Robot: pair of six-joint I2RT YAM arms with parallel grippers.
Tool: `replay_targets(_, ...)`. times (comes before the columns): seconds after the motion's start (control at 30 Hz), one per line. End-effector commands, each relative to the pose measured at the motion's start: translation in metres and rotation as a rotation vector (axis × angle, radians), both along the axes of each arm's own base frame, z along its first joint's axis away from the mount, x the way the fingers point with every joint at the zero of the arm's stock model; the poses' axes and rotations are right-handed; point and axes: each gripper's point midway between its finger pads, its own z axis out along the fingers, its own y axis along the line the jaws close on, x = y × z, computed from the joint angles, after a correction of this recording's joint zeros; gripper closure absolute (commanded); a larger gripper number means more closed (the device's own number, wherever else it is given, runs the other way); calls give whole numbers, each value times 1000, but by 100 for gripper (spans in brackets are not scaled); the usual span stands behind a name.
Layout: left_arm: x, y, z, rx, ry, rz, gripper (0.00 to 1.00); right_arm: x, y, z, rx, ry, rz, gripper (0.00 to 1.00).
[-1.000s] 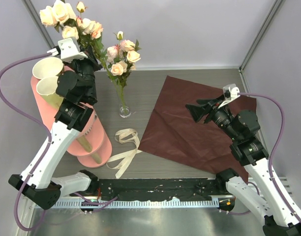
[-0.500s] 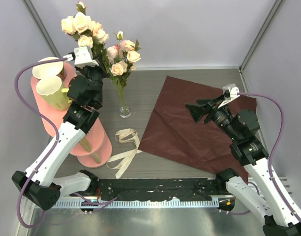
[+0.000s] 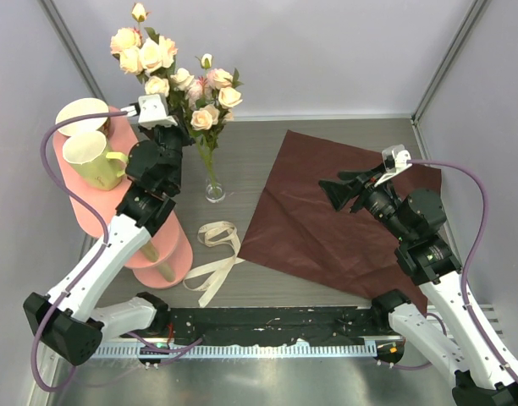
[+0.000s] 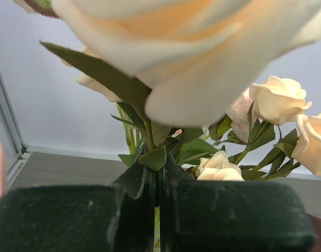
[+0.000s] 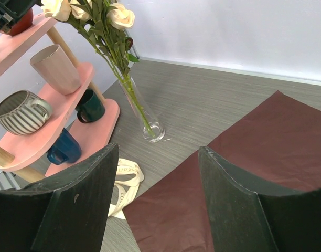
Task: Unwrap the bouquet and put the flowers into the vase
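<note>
The bouquet is undone: its dark red paper [image 3: 344, 211] [image 5: 255, 157] lies flat on the table, and the cream ribbon [image 3: 212, 254] [image 5: 124, 178] is loose beside it. My left gripper [image 3: 176, 127] [image 4: 158, 170] is shut on the green stem of a sprig of pale roses [image 3: 145, 51] [image 4: 192, 47], held high just left of the vase. The narrow clear vase [image 3: 214, 190] [image 5: 147, 118] stands upright with another sprig of flowers [image 3: 210, 97] [image 5: 110, 21] in it. My right gripper [image 3: 335, 193] [image 5: 158, 149] hangs open over the paper's left part, holding nothing.
A pink tiered shelf [image 3: 162, 245] stands at the left with a yellow-green mug [image 3: 90, 159] and a cream cup [image 3: 81, 114] on top and more mugs [image 5: 24, 110] lower down. The back wall is close behind the vase.
My left arm has swung right with its sprig, from over the pink shelf towards the vase, uncovering the mugs. The right arm has not moved.
</note>
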Motion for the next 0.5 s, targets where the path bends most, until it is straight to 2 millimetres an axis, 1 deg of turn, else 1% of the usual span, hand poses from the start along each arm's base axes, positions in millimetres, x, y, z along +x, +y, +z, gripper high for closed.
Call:
replay_targets(0.0,4,-3,8,-71,-51,-14,100,0,0,13,22,-51,-3,32)
replay_targets(0.33,16,-10,-27,-70,14,-16,100,0,-1,9,18,-45,-7,32)
replay_targets(0.47,17,-11,-42,-74,42,-18,100,1,0,7,21,-41,-3,32)
